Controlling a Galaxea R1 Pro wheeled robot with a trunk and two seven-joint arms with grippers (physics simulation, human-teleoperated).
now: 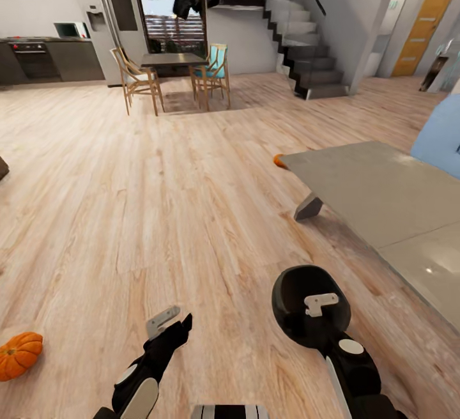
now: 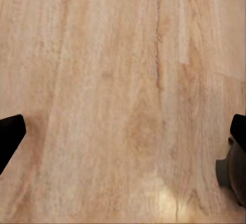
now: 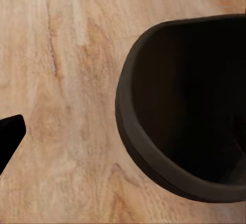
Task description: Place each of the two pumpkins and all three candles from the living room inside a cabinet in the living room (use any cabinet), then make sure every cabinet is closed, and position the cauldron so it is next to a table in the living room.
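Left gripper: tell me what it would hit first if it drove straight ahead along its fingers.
Judging by its wrist view, the left gripper points down at bare wood floor, so the floor probably comes first. The cauldron sits off at the frame's edge, apparently out of line.

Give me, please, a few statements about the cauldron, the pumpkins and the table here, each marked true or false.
1. The cauldron is at the right gripper. True.
2. A pumpkin sits on the table. False: it lies on the floor, at the robot's left.
3. The cauldron stands on the table. False: it is over the floor, beside the table.
4. Something orange peeks out at the table's far corner. True.
5. The left gripper holds a candle. False: it is open and empty.
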